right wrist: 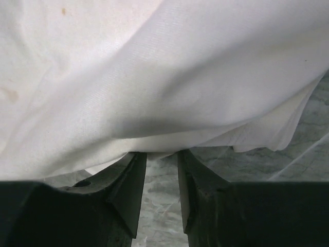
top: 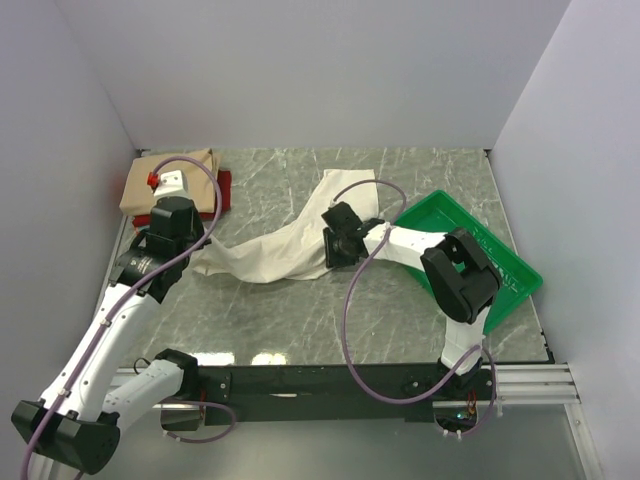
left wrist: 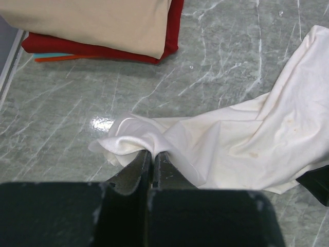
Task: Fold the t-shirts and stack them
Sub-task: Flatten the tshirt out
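The cream shirt (top: 280,250) lies unfolded on the table (top: 300,330), a long twisted band across the middle of the top view. Its long axis runs from the centre left up to the upper centre.

The left gripper (left wrist: 152,154) is clenched on a bunched fold at the shirt's lower-left end, and in the left wrist view the rest of the cloth trails away to the right. The right gripper (right wrist: 162,153) sits at the shirt's lower right edge, beside the green tray (top: 520,275). Its jaws stand apart with bare table showing between them. The cloth drapes over the tips, and as far as I can see it isn't pinched.

So only the left arm has its end, with the shirt lying loose between them. I'd judge the next move depends on the right gripper taking hold of its edge, so the two can pull the cloth flat along that slanted line.

The tan shirt (top: 175,180) is already folded and lies on the red shirt (top: 224,188) in the upper left of the top view, just beyond the left gripper.
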